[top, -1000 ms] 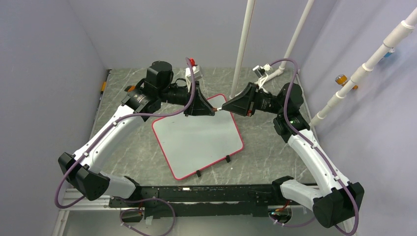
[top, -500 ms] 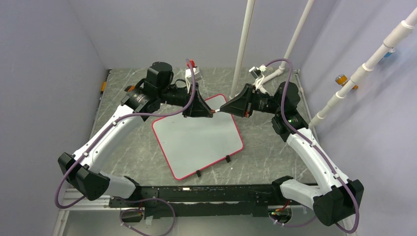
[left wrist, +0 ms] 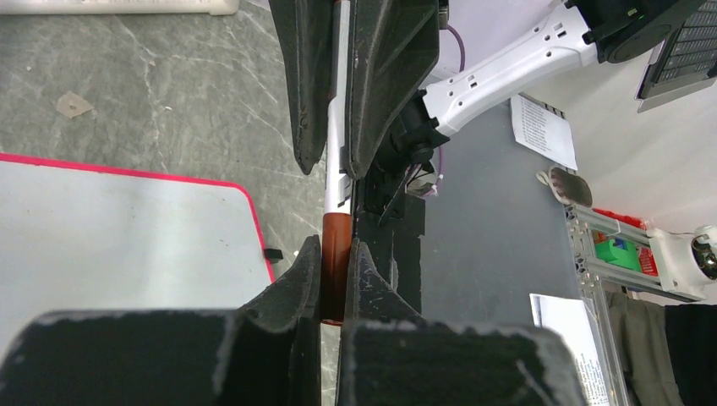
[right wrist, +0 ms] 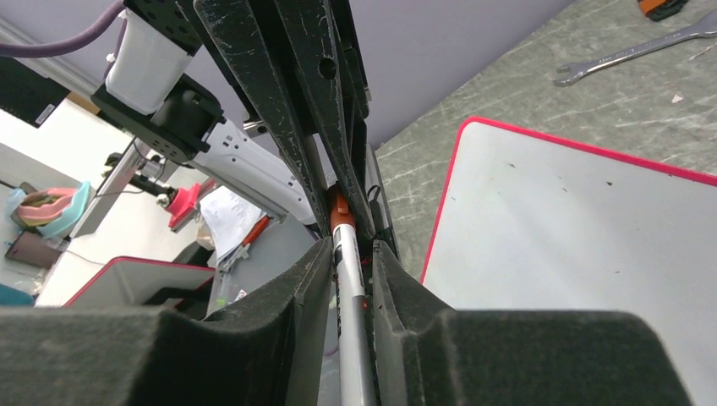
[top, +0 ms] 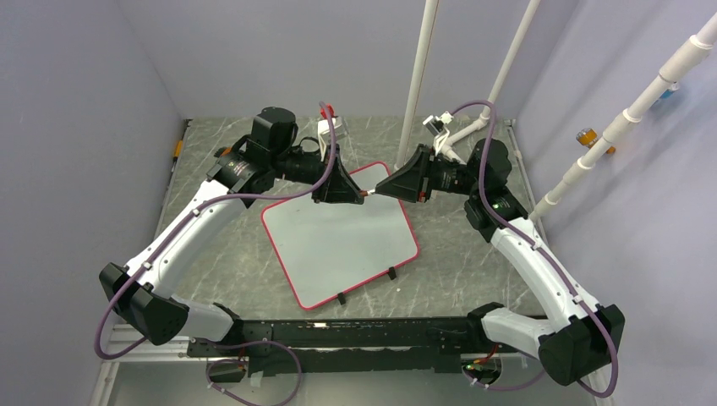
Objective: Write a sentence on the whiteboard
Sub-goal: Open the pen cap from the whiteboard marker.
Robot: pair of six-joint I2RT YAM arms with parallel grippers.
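above the far corner of the whiteboard [top: 338,245], which lies flat on the marbled table [top: 473,262], the left gripper [top: 358,194] pinches a marker's brown cap [left wrist: 336,254] while the right gripper [top: 380,188] clamps its white barrel [right wrist: 353,296].

We see a table [top: 220,254] with a grey-green marbled top, closed in on three sides by plain, pale lavender walls [top: 84,127]. A white pipe [top: 420,68] stands upright at its back, and a thicker pipe [top: 643,97] slants across the right wall, near a small orange fitting [top: 587,135]. A black rail [top: 355,326] runs along the near edge. A wrench [right wrist: 630,52] lies on the marbled top. Beyond the table we make out a printed sheet [left wrist: 544,131]. The light is soft and even.
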